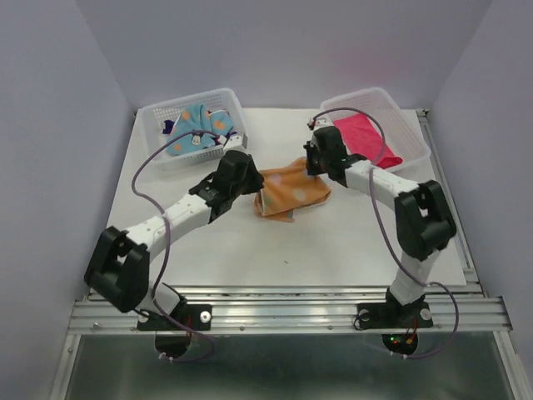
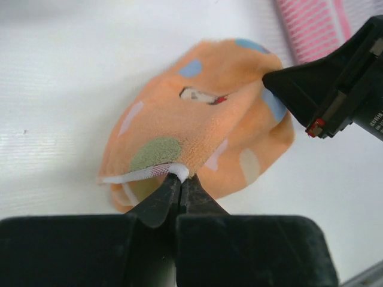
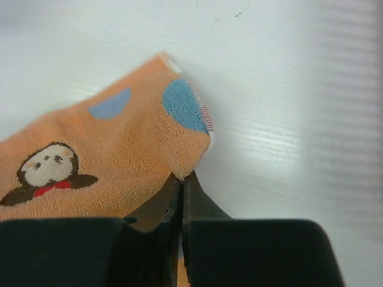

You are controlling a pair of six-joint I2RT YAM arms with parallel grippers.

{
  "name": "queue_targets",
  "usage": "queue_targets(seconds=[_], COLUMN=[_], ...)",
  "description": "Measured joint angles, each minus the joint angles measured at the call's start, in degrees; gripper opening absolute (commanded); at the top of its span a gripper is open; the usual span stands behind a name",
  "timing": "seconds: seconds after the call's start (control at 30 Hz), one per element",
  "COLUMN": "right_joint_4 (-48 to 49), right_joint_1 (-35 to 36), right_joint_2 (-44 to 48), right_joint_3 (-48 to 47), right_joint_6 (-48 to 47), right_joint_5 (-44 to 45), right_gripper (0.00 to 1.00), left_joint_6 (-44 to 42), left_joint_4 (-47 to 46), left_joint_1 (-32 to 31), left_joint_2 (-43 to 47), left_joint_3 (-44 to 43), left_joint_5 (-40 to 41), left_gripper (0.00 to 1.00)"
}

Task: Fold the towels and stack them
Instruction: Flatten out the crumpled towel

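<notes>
A peach-orange towel [image 1: 290,192] with spots and a cartoon figure hangs between both grippers over the table's middle. My left gripper [image 1: 254,177] is shut on its white-hemmed left edge; in the left wrist view [image 2: 181,174] the jaws pinch the hem of the towel [image 2: 203,119]. My right gripper [image 1: 315,167] is shut on its right corner; in the right wrist view [image 3: 182,176] the jaws pinch the towel [image 3: 119,155]. A light blue spotted towel [image 1: 196,125] lies crumpled in the left basket [image 1: 162,112]. A pink-red towel [image 1: 366,137] lies in the right basket [image 1: 408,125].
The white table [image 1: 333,242] has a metal rail along its near edge [image 1: 291,312]. Grey walls close in the left, back and right. The right arm's black gripper [image 2: 335,89] shows in the left wrist view beside the pink basket contents [image 2: 308,27].
</notes>
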State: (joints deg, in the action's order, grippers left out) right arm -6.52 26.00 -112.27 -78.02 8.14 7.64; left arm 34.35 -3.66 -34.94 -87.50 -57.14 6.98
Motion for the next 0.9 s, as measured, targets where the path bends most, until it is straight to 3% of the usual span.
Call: queue_targets(seconds=[0.2,0.3,0.47,0.7,0.9], right_joint_4=[-0.4,0.5,-0.5,-2.5,-2.3], right_joint_1=[0.4,0.4,0.7,0.7,0.7], right_joint_2=[27.9,42.5,61.4,71.5,64.6], right_joint_3=[9.4,15.5,22.4,24.5,24.4], right_joint_6=[2.4,5.0,10.2,14.4,15.7], right_joint_5=[-4.1,-10.3,-20.1,-26.8,-18.5], right_gripper=[0.01,0.01,0.01,0.01,0.01], left_joint_6=[0.3,1.3,3.2,4.8,4.6], left_joint_4=[-2.5,-3.5,-4.2,-4.7,-2.8], left_joint_1=[-1.6,-3.8,-10.1,-14.2,-13.6], left_joint_2=[22.6,33.0,43.7,49.7,41.9], left_joint_3=[7.6,11.0,13.2,13.5,11.3], left_joint_5=[-3.6,-6.5,-10.3,-10.6,-1.7], left_gripper=[0.0,0.0,0.0,0.0,0.0])
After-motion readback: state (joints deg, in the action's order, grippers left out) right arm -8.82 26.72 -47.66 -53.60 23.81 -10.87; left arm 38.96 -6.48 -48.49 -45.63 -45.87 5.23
